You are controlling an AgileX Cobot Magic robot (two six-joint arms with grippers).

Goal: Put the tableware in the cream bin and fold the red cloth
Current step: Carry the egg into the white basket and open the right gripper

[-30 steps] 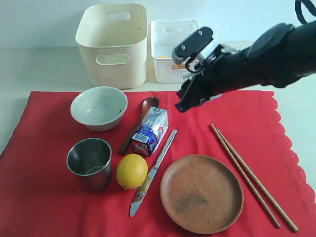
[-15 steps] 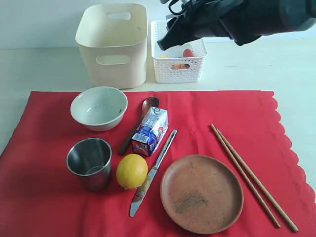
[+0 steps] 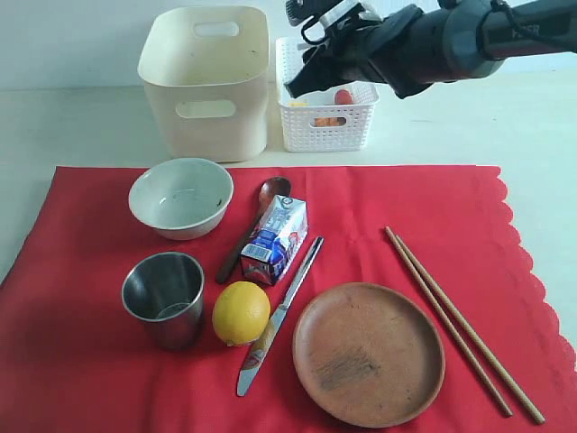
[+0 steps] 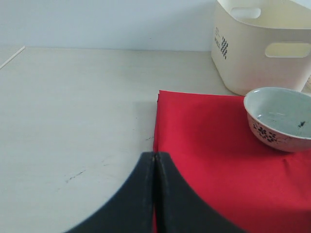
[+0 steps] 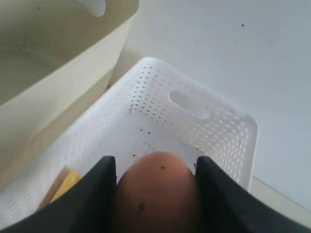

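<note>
Swung my right tool point(image 5: 155, 170) over the white basket point(image 5: 214, 126), clenched on what's probably an egg point(image 5: 155, 194); dropping from this height could crack it.

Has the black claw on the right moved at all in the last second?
Yes. The right claw, holding a brown egg, has gone from above the red cloth back to over the white basket.

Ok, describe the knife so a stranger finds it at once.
Start at the big red cloth. On it, the knife lies slanted between a lemon and a round brown plate. It is the only long metal piece; the spoon and chopsticks are wooden.
</note>
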